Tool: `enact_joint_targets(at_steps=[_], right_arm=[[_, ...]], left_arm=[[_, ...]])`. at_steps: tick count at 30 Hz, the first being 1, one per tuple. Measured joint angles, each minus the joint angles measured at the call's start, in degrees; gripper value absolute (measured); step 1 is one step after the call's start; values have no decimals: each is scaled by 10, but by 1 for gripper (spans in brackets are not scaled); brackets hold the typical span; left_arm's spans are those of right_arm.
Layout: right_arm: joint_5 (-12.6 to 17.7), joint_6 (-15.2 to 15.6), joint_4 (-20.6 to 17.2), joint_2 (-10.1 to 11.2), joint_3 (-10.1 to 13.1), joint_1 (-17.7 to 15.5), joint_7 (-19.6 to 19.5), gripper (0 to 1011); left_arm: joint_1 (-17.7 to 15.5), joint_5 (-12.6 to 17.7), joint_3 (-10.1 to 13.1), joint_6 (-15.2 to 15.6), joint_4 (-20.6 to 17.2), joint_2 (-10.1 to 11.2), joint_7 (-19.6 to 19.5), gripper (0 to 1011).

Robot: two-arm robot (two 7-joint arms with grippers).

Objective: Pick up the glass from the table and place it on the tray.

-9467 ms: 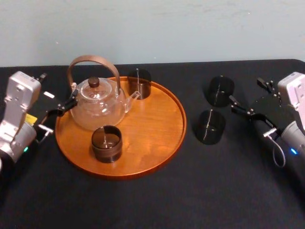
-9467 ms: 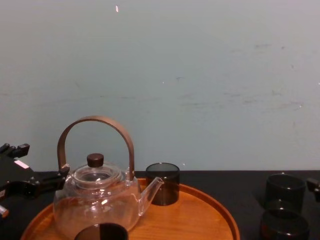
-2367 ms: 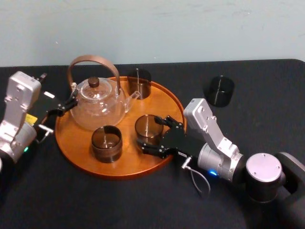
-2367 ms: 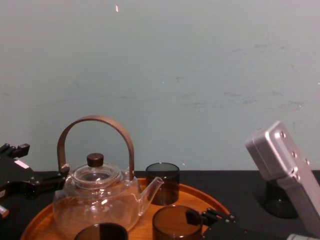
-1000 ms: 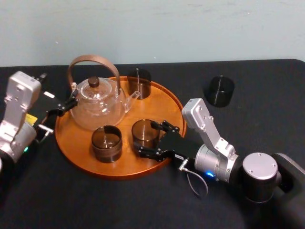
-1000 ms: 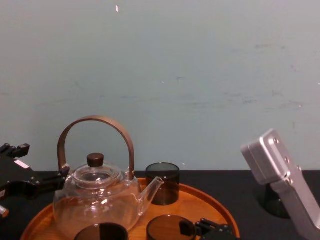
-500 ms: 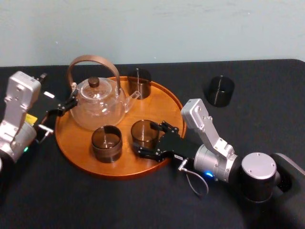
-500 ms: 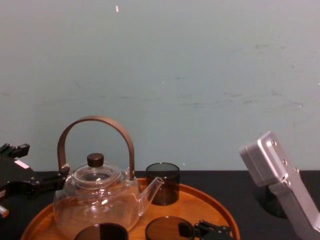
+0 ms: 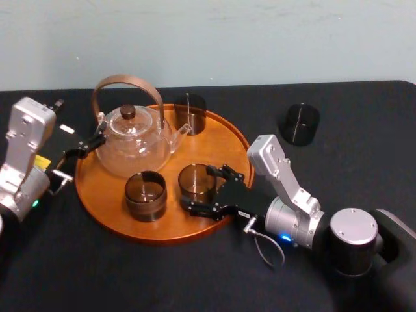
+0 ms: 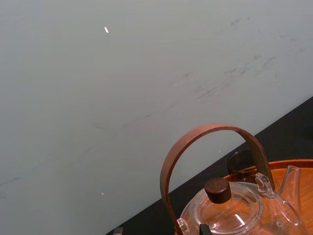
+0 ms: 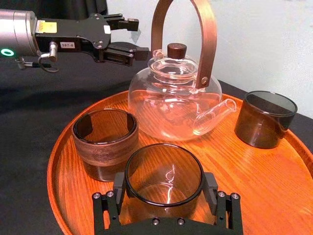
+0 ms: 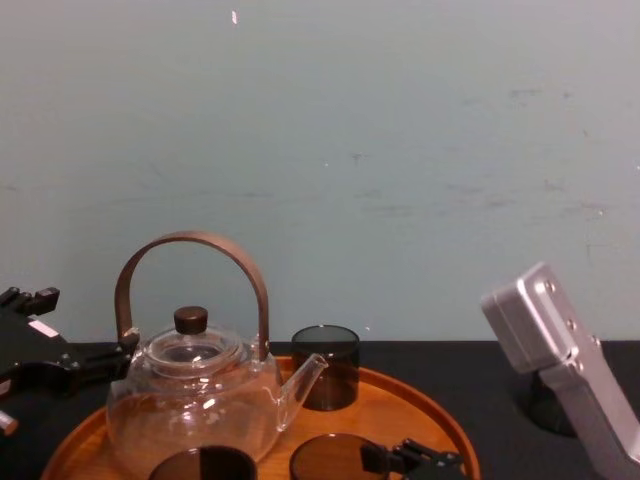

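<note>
A dark smoked glass (image 9: 197, 182) stands upright near the front right of the round wooden tray (image 9: 221, 146), low over or on its floor. My right gripper (image 9: 201, 188) is open around the glass (image 11: 164, 181), with one finger pad (image 11: 119, 185) at each side of its rim. From the chest view its rim (image 12: 328, 446) shows just above the bottom edge. My left gripper (image 9: 91, 144) rests open at the tray's left edge beside the teapot. The black table (image 9: 351, 162) lies under everything.
A glass teapot (image 9: 133, 140) with an arched brown handle stands at the tray's back left. A wood-banded glass (image 9: 145, 195) stands just left of the held one, and a dark glass (image 9: 190, 112) at the tray's back. Another dark glass (image 9: 299, 123) stands on the table, back right.
Over the last second the right gripper and its glass have crept slightly left and down above the tray. The left arm has stayed where it was.
</note>
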Motion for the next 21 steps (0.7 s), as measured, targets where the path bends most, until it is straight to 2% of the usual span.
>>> enact_joint_targets(at_steps=[8, 21], right_arm=[[8, 1, -16, 8, 4, -8, 1, 1002], [8, 17, -64, 31, 11, -36, -14, 1002]], left_arm=[[0, 0, 0, 0, 0, 0, 0, 1010], [0, 0, 0, 0, 0, 0, 0, 1009]])
